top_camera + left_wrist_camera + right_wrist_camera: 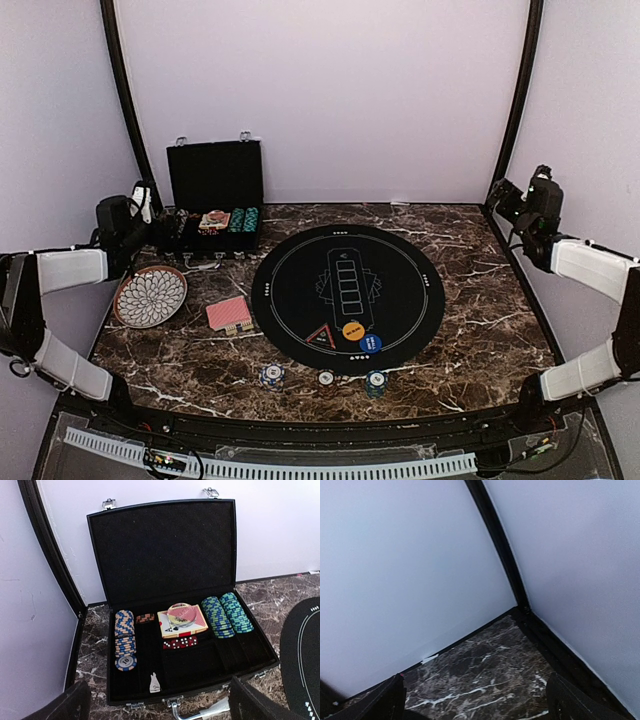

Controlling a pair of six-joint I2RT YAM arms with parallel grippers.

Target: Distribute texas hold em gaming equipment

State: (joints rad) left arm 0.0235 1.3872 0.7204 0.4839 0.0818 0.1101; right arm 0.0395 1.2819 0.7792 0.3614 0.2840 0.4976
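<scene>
Black left gripper (161,701) jaws wide apart, empty, facing open case (160,550); right gripper (475,700) likewise spread, empty.

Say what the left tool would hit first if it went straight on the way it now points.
Probably the open black case: the left tool points at its front wall and metal handle. Depth is unclear, so that's a judgement.

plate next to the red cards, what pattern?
The plate is white with dark radiating petals and a brownish rim; clearest in the top external view.
</scene>
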